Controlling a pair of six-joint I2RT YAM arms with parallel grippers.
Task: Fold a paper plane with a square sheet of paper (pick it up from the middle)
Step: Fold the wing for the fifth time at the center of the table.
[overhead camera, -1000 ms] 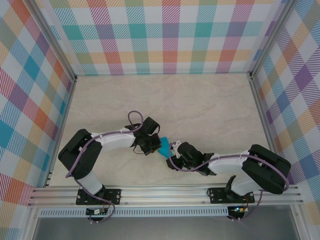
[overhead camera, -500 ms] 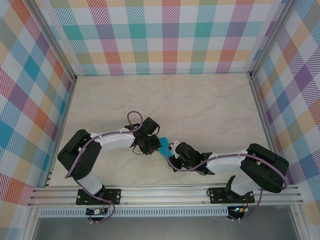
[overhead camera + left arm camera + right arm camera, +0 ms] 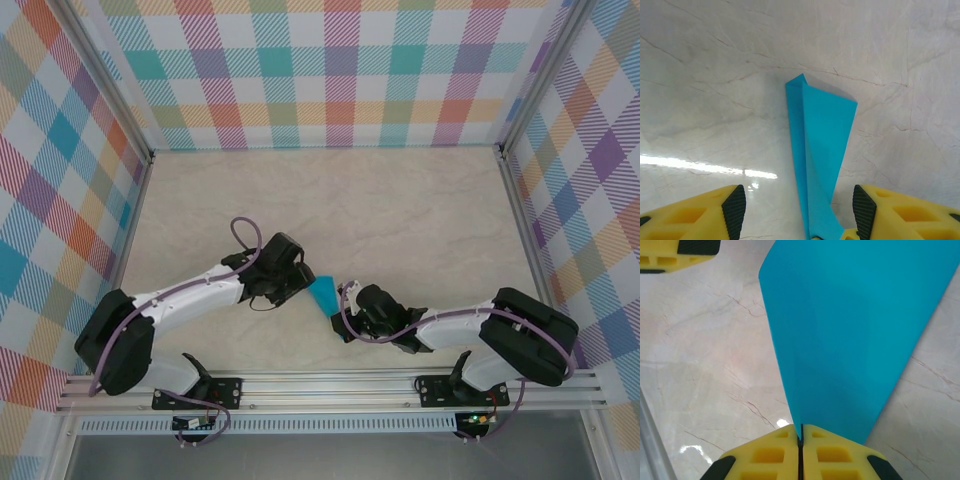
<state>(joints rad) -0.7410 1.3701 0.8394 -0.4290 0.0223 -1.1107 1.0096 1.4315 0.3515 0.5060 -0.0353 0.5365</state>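
Three plaid walls (image 3: pixel 340 75) around pale marbled table (image 3: pixel 400 200), teal paper plane (image 3: pixel 322 292) near front.

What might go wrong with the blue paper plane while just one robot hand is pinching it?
1. The right hand pinches the paper plane at its narrow end alone, so the thin paper might twist, droop or slip out.
2. The left hand is open with the plane right in front of its fingers. A careless move might bump it and spoil the folds.
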